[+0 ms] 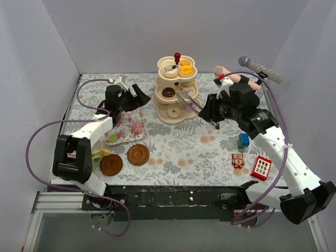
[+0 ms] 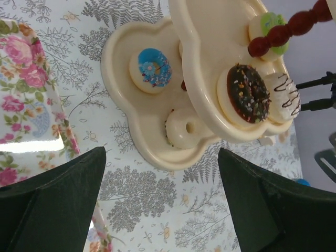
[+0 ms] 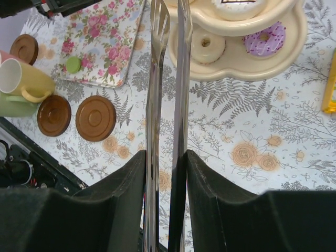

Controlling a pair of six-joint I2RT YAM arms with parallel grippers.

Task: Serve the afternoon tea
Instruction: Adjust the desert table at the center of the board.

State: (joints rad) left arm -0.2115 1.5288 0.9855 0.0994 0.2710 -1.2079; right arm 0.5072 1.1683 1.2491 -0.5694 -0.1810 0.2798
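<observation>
The cream three-tier stand (image 1: 176, 113) with its red knob (image 1: 177, 54) stands mid-table, with toy donuts and cakes on every tier. My right gripper (image 1: 210, 111) is shut on the metal tongs (image 3: 153, 94). Their tips reach the stand's middle tier (image 1: 185, 97) with nothing between them. My left gripper (image 2: 160, 157) is open and empty, left of the stand and above the floral tray (image 1: 130, 126). A blue donut (image 2: 150, 67), a white donut (image 2: 184, 127) and a chocolate donut (image 2: 248, 93) sit on the stand. A small green disc (image 3: 73, 64) lies on the tray.
Two brown saucers (image 1: 138, 155) (image 1: 111, 165) lie front left, and a third (image 3: 24, 48) lies farther left. The cups (image 3: 21, 79) huddle by the left arm's base. A blue block (image 1: 243, 140), a red robot toy (image 1: 238, 160), a red phone toy (image 1: 261, 167) and a microphone (image 1: 260, 70) lie on the right.
</observation>
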